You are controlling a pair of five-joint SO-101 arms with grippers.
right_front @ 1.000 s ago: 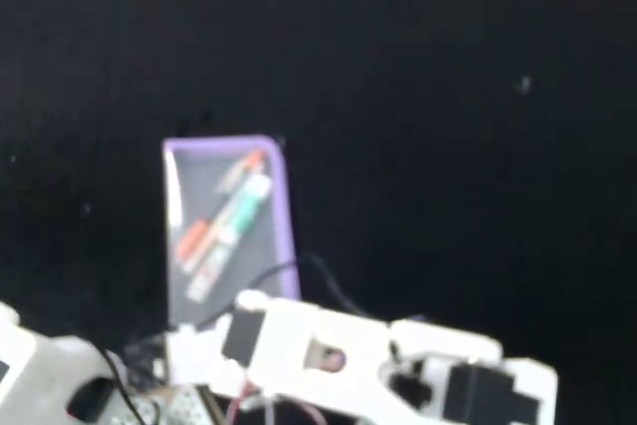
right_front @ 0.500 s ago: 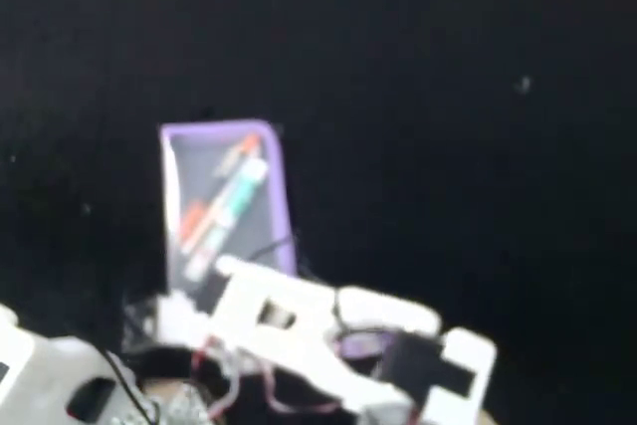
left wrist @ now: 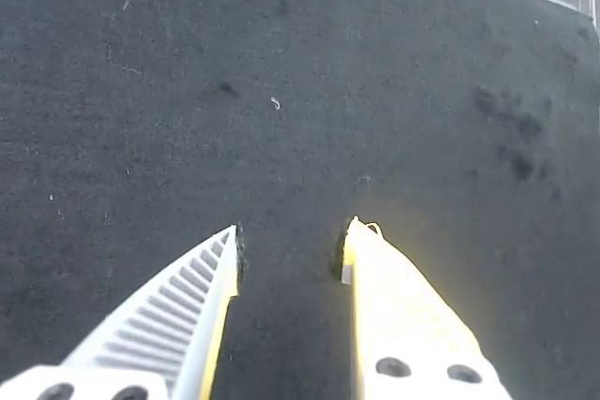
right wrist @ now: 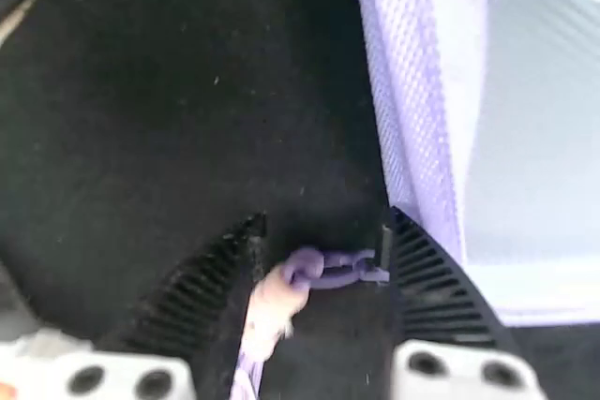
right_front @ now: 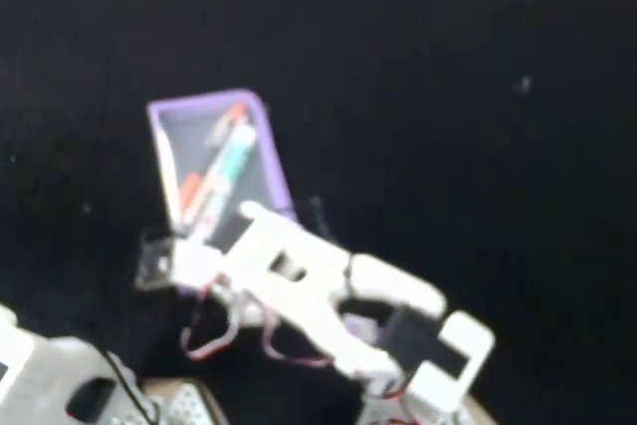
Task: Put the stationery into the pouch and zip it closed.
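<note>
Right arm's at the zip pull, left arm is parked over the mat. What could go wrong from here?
1. The zip pull lies loosely between the open jaws of the right gripper, so it may slip out.
2. Nothing pins the pouch. The left gripper hovers over bare mat, so a tug may drag the pouch rather than close it.

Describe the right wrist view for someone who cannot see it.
A purple zipper pull lies between the open black fingers of the right gripper. Beside it, the purple-edged pouch rests on the black table.
</note>
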